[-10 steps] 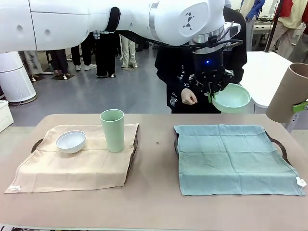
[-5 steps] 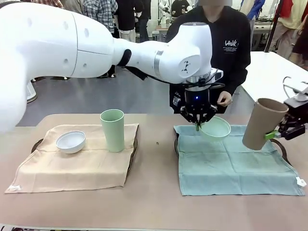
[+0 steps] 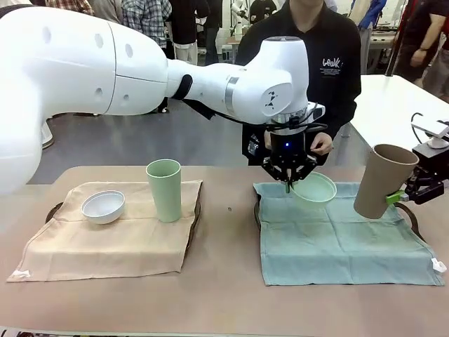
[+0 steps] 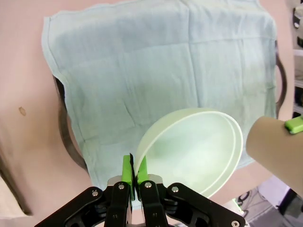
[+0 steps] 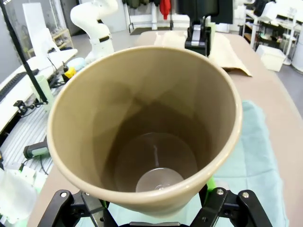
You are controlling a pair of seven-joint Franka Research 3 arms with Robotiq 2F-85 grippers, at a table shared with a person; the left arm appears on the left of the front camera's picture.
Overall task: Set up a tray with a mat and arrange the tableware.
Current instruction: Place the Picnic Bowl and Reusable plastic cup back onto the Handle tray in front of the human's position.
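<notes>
Mint-green bowl (image 3: 315, 188) pinched by its rim in my left pincer (image 3: 288, 184), low over the teal mat's (image 3: 344, 239) far corner; my right pincer (image 5: 156, 208) clasps the tan cup (image 3: 379, 181). Next, I judge: lower, level, release.

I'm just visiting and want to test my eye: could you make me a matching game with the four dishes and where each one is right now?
Things:
1. white bowl
2. mint green cup
3. mint green bowl
4. tan-brown cup

Places:
A. held tilted in the right gripper
B. standing upright on the beige mat
C. pinched by its rim in the left gripper, over the blue-green mat
D. resting on the beige mat, left of the cup

Pairs: 1-D, 2-B, 3-C, 4-A
</notes>
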